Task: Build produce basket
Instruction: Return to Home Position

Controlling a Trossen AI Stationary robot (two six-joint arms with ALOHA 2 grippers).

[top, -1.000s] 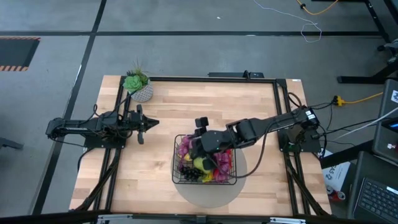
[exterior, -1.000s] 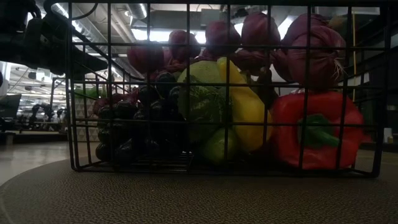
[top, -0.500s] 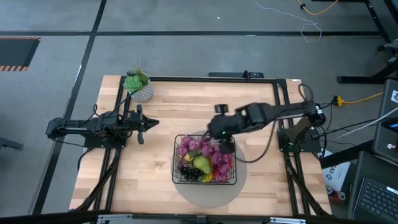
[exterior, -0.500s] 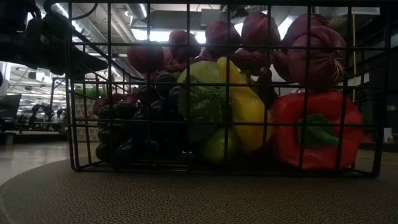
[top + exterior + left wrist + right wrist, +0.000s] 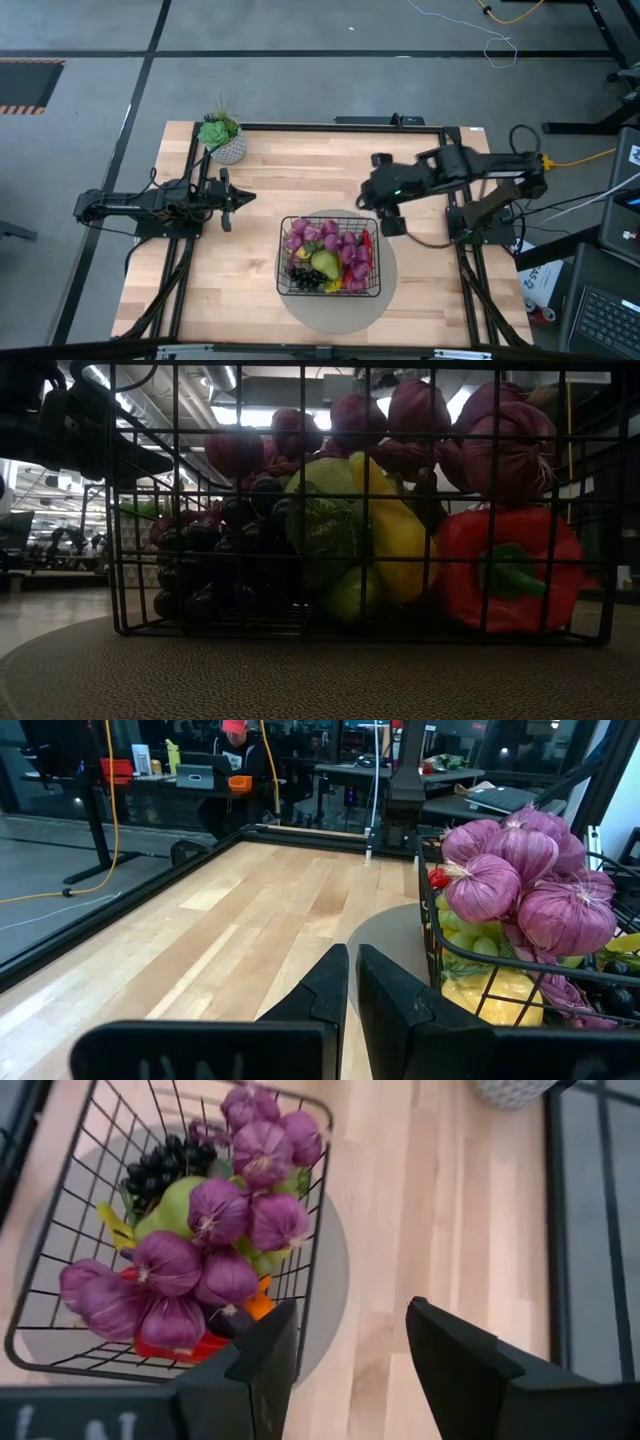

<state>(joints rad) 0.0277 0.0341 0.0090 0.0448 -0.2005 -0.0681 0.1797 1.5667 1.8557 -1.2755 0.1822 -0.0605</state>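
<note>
The black wire basket (image 5: 282, 256) stands on a round grey mat (image 5: 336, 316) near the table's near edge. It is heaped with produce: purple bulbs (image 5: 220, 1210) on top, a green pear (image 5: 324, 264), dark grapes (image 5: 200, 575), a yellow piece (image 5: 400, 540) and a red pepper (image 5: 505, 570). My right gripper (image 5: 388, 212) hovers open and empty off the basket's far right corner; its wrist view shows the gripper (image 5: 350, 1350) above bare wood beside the basket (image 5: 310, 1270). My left gripper (image 5: 240, 198) waits shut at the table's left; its wrist view shows the gripper (image 5: 352, 990) pointing toward the basket (image 5: 440, 935).
A small white pot with a green succulent (image 5: 225, 140) stands at the table's far left corner. Bare wood lies between the left gripper and the basket and along the far side. Black rails frame the table. In the left wrist view a person (image 5: 235, 750) sits at a desk beyond the table.
My right gripper has risen from over the basket and drawn back toward the table's far right, now clear of the rim. The purple bulbs it covered lie exposed on top of the heap. The basket has stayed in place.
</note>
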